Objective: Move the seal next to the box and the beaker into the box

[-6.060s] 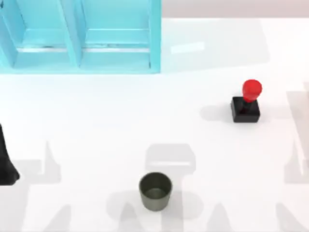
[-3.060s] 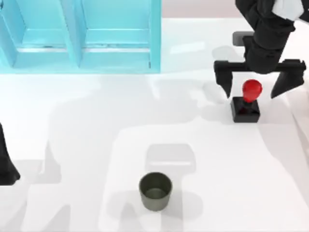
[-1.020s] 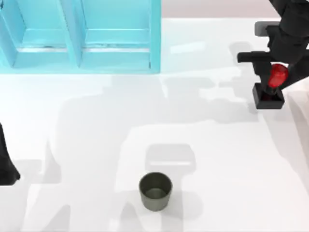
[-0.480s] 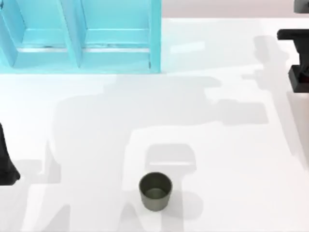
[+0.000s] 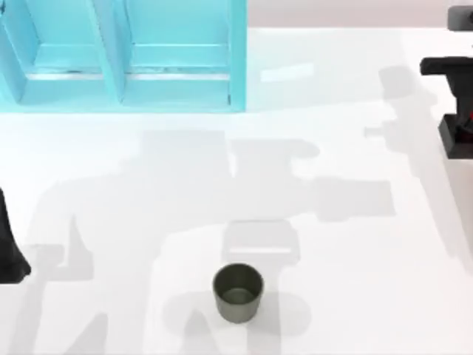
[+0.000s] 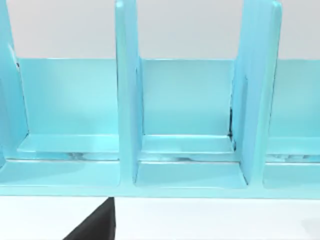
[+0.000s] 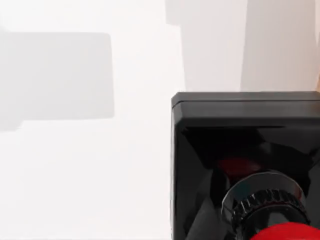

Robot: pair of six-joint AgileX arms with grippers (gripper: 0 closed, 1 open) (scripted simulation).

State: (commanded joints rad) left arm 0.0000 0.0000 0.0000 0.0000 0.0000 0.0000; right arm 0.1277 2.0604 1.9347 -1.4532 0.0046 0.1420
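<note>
The seal is at the top view's far right edge, its black base cut off by the picture's border. My right gripper is shut on its red knob. In the right wrist view the black base looms large with the red knob at the picture's bottom edge. The beaker, an olive-grey cup, stands upright near the table's front middle, far from both grippers. The turquoise box stands at the back left with its open compartments facing the table. My left arm is parked at the left edge.
The left wrist view faces the box's dividers and compartment floors. White table lies between the beaker and the box. Arm shadows fall across the middle of the table.
My right gripper came down over the seal, shut on its knob and carried it rightward to the table's right edge. The beaker and the left arm have not moved.
</note>
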